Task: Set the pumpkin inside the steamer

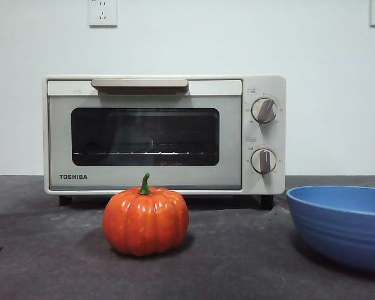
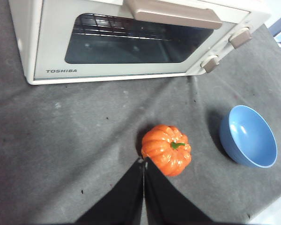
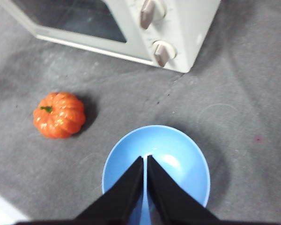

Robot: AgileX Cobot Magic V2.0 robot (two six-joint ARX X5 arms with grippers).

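Observation:
The small orange ribbed pumpkin (image 1: 145,221) with a green stem sits on the dark grey table in front of the steamer (image 1: 164,134), a cream-white TOSHIBA box with a dark glass window. Its door is shut. The pumpkin also shows in the left wrist view (image 2: 166,149) and the right wrist view (image 3: 59,115). My left gripper (image 2: 144,161) is shut and empty, held high above the table, just short of the pumpkin. My right gripper (image 3: 145,159) is shut and empty, held high above the blue bowl. Neither arm shows in the front view.
A wide blue ribbed bowl (image 1: 344,222) stands to the right of the pumpkin, near the front right. It shows also in the left wrist view (image 2: 248,136) and the right wrist view (image 3: 187,159). The steamer's handle (image 1: 139,84) and two knobs (image 1: 264,110) face forward. A wall stands behind.

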